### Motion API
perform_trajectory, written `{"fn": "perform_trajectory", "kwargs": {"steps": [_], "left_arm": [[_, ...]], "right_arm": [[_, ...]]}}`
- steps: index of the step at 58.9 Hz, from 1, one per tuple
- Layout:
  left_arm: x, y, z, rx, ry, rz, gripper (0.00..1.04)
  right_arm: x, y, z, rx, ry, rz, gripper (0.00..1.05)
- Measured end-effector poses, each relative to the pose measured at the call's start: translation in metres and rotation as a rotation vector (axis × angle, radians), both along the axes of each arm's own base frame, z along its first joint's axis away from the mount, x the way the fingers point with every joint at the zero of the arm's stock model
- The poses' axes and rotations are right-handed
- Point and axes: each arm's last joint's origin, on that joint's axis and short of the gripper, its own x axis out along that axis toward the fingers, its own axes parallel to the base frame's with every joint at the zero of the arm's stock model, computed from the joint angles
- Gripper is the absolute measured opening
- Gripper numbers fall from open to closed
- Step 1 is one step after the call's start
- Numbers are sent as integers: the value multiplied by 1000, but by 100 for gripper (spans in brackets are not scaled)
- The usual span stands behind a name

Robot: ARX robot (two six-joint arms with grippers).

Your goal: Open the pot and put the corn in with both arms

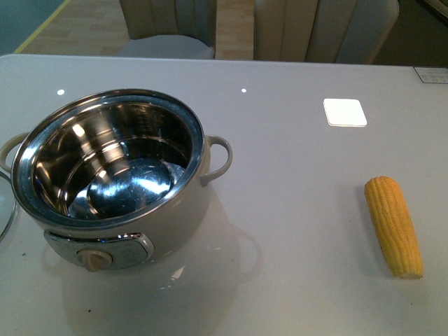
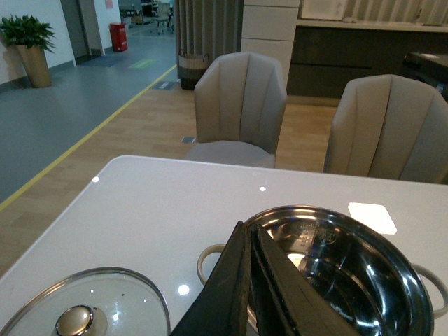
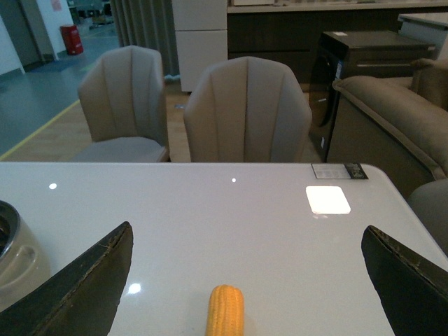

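Uncovered cooking pot (image 1: 183,217) on the white table's (image 1: 294,175) left, glass lid (image 2: 133,301) beside it, with the corn cob (image 1: 393,225) well to the right. Left gripper (image 2: 248,231) pinched together; right gripper (image 3: 246,231) spread wide.

The front view's left edge cuts off the lid (image 1: 4,207). The right wrist view crops the corn (image 3: 225,309). The left tool (image 2: 248,228) hides part of the pot (image 2: 350,260).

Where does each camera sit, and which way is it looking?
Front view: on the robot's body, looking down at the open pot and the corn; no arm shows.
Left wrist view: on the left arm, above pot and lid; the left gripper shows, shut.
Right wrist view: on the right arm, facing the corn; the right gripper shows, open.
Shared: both wrist views show pot and chairs.
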Motion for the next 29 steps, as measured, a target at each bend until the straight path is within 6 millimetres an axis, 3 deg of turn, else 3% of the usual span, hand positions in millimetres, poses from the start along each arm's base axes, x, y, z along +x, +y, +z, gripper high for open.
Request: {"fn": "perform_trajectory", "kwargs": {"steps": [22,24,29], "left_arm": [[-2,0,1,0,-15,0,3],[-2,0,1,0,-15,0,9],[-2,0,1,0,-14,-1,31]], "right_arm": [[0,0,0,2,5,-2,96],[0,0,-1,31,140,-28,96],[5,3,-6,98,678,-99,96]]}}
